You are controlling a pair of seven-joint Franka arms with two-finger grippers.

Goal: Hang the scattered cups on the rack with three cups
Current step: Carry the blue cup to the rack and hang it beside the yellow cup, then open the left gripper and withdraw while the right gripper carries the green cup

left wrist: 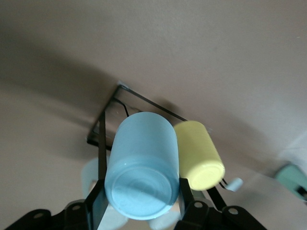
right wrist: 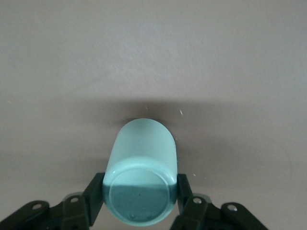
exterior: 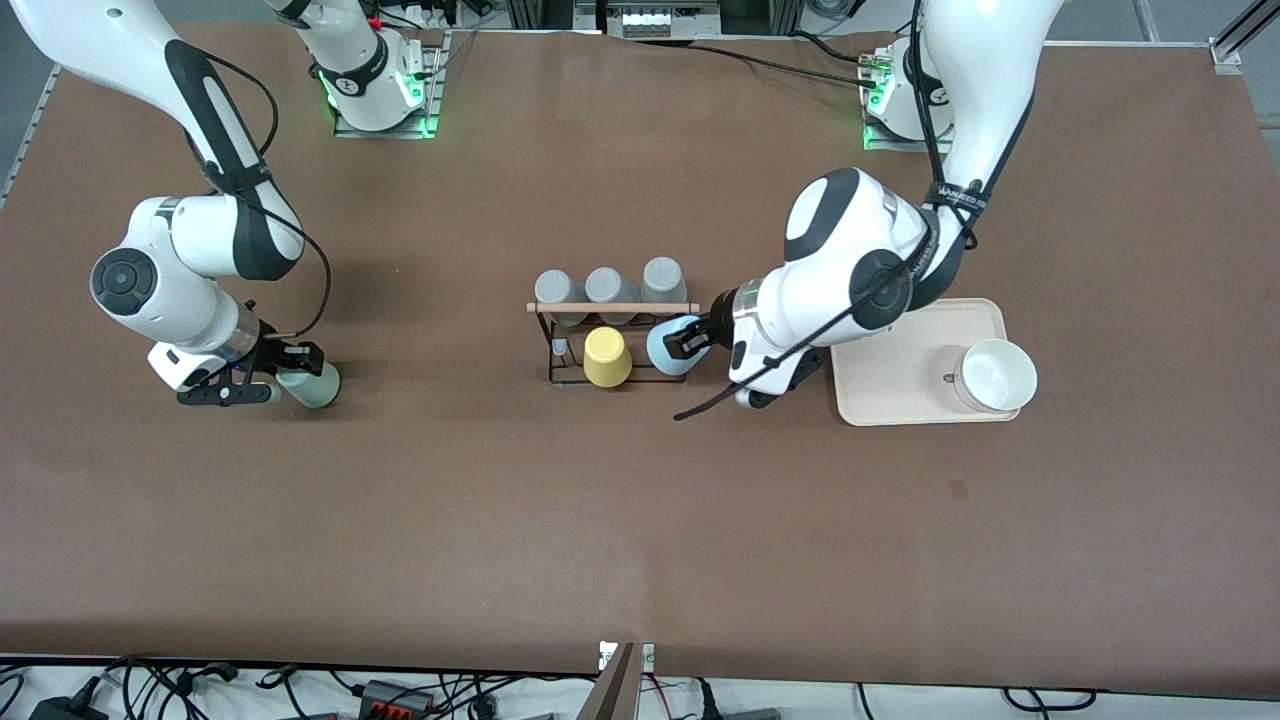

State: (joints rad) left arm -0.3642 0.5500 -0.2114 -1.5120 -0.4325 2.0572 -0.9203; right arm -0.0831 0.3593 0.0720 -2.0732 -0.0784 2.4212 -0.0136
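The black wire rack (exterior: 548,352) with a wooden rod (exterior: 612,308) stands mid-table. My left gripper (exterior: 690,338) is shut on the light blue cup (exterior: 666,347), held on its side at the rack's end toward the left arm, beside the yellow cup (exterior: 607,357). In the left wrist view the blue cup (left wrist: 141,167) sits between the fingers (left wrist: 188,191), base toward the camera, with the rack wire (left wrist: 102,139) alongside. My right gripper (exterior: 285,372) is shut on the mint-green cup (exterior: 312,385), low over the table toward the right arm's end; it also shows in the right wrist view (right wrist: 141,167).
Three grey cups (exterior: 606,287) hang along the rack's side farther from the front camera. A cream tray (exterior: 880,395) with a white bowl (exterior: 995,375) lies toward the left arm's end, partly under the left arm.
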